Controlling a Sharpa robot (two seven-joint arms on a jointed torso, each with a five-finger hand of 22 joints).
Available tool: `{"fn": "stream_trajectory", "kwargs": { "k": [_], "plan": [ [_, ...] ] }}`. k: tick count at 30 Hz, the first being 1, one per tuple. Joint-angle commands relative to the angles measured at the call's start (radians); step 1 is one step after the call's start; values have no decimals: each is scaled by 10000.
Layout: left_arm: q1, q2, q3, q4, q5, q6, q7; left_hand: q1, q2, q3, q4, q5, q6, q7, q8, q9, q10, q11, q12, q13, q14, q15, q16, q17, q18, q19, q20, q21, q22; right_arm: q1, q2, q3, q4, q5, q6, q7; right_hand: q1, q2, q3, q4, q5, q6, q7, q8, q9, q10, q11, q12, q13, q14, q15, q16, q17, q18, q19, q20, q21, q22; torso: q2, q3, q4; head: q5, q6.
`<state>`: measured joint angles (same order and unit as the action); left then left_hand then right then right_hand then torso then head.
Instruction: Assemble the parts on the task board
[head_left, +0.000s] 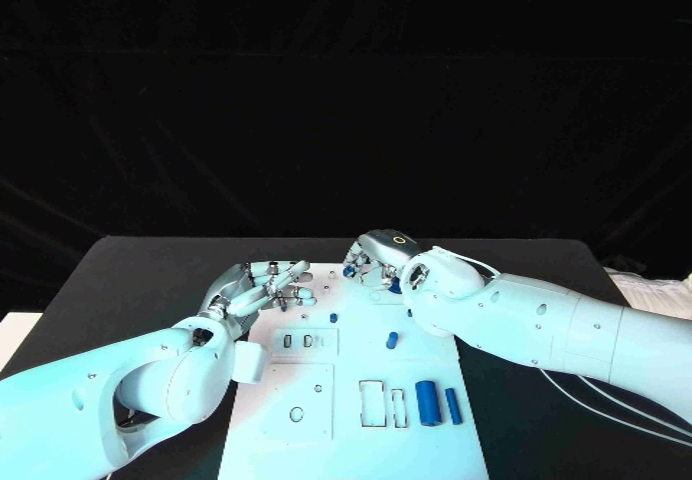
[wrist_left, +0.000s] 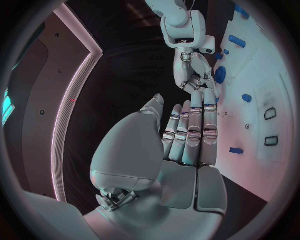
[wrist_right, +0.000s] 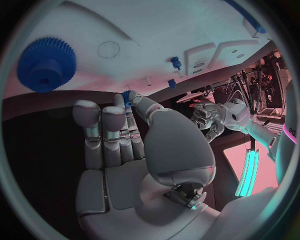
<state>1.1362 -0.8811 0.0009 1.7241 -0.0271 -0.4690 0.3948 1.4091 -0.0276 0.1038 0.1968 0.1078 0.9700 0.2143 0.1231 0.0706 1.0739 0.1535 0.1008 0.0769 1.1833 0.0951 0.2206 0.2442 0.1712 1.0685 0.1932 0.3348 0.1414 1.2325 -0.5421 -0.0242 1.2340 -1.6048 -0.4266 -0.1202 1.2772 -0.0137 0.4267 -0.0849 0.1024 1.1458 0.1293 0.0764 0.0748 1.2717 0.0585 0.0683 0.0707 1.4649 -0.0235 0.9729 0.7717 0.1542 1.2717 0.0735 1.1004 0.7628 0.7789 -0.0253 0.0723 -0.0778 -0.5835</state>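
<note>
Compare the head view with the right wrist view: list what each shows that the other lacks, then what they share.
Head view alone: the two blue cylinders lying side by side near the task board's front edge, and the rectangular cutouts beside them.

Right wrist view alone: a large blue gear lying on the board.

Both: the white task board, the right hand, the left hand and small blue pieces on the board.
</note>
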Motion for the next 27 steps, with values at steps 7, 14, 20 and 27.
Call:
{"fn": "stream_trajectory", "kwargs": {
  "k": [7,14,20,27],
  "plan": [
    [14,20,9,-24,11,201,44,14,84,-19,-46,-26,-29,60,-36,-16,-26,39,-64,-4,-37,-4,-56,9,87,-53,29,-28,-11,22,649,2,-704,207,82,50,-95,-39,36,84,-54,-48,35,-49,31,-93,43,-67,-20,48,5,67,47,-107,-21,31,85,29,40,-11,26,18,8],
    [15,48,9,-39,11,206,34,17,85,-21,-53,-27,-33,63,-40,-15,-26,41,-71,-2,-43,-2,-63,19,87,-57,31,-32,-13,23,904,2,-967,102,125,-85,-90,-44,42,85,-52,-52,36,-53,31,-99,43,-67,-21,49,6,75,56,-109,-18,33,97,45,52,-17,21,25,-7],
    [15,55,9,-29,11,208,27,17,85,-21,-53,-27,-33,63,-40,-15,-26,41,-71,-2,-43,-2,-63,19,87,-57,31,-32,-13,27,1023,2,-1156,-17,418,-296,-107,-89,48,120,-50,-76,53,-69,27,-129,59,-65,-24,44,17,93,75,-109,-33,41,118,58,50,-17,29,39,-24],
    [18,29,9,-11,11,194,16,17,85,-21,-53,-27,-33,63,-40,-15,-26,41,-71,-2,-43,-2,-63,19,87,-57,31,-32,-13,28,1164,-6,-1292,-46,937,-299,-159,-145,32,188,-73,-97,66,-83,23,-157,74,-61,-25,36,31,114,97,-107,-62,55,130,56,71,-11,24,46,-57]
  ]
}}
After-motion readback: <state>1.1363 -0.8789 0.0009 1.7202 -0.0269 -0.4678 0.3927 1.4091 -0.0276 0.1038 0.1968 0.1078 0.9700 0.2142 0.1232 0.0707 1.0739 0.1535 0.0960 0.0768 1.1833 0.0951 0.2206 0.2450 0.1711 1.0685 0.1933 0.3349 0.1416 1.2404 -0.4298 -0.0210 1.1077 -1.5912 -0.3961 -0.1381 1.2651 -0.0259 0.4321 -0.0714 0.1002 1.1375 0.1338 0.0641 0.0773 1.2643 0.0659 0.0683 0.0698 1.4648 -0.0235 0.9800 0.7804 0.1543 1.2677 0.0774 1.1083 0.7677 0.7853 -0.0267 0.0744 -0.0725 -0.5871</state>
